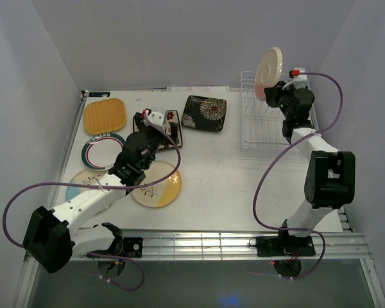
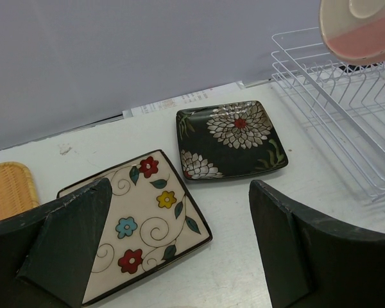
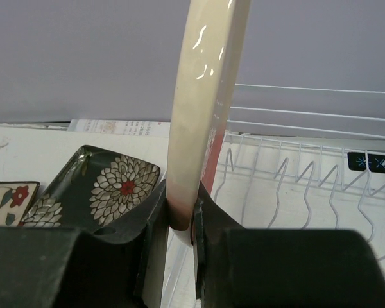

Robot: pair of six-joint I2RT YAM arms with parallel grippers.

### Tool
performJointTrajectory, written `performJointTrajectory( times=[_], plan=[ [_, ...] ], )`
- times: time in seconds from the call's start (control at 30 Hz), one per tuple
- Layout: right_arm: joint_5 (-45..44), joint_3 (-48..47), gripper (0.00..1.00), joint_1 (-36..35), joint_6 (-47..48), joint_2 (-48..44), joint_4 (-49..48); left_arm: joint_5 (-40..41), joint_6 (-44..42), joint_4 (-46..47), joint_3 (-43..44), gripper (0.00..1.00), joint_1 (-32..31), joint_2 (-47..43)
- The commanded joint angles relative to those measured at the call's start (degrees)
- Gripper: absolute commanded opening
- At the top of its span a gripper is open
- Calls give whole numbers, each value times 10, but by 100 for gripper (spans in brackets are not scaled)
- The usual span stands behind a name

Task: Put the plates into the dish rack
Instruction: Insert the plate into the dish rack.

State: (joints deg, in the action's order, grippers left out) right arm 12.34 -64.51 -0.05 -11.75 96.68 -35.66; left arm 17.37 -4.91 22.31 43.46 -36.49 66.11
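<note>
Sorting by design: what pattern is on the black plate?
Black plate: white flowers, red centres; left wrist view.

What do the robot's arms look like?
The left arm and right arm have smooth white links between chunky black joints. A thin purple cable loops loosely beside each one. The left tool and right tool each have two flat, dark, matte fingers. A small red bit sits near each wrist.

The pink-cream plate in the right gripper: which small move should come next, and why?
Probably lower it on edge into a slot of the dish rack: the right gripper pinches the pink-cream plate by its rim, upright, above the rack.
</note>
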Motion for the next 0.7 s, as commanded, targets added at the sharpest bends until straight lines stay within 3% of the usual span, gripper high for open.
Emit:
performJointTrajectory(
  times=[0.0, 0.67],
  plan=[
    [-6, -48, 8, 2, 12, -18, -98, -6, 2, 7, -5, 98, 3, -3],
    [-9, -53, 8, 1, 19, -6, -91, -6, 2, 6, -6, 98, 2, -6]
  ],
)
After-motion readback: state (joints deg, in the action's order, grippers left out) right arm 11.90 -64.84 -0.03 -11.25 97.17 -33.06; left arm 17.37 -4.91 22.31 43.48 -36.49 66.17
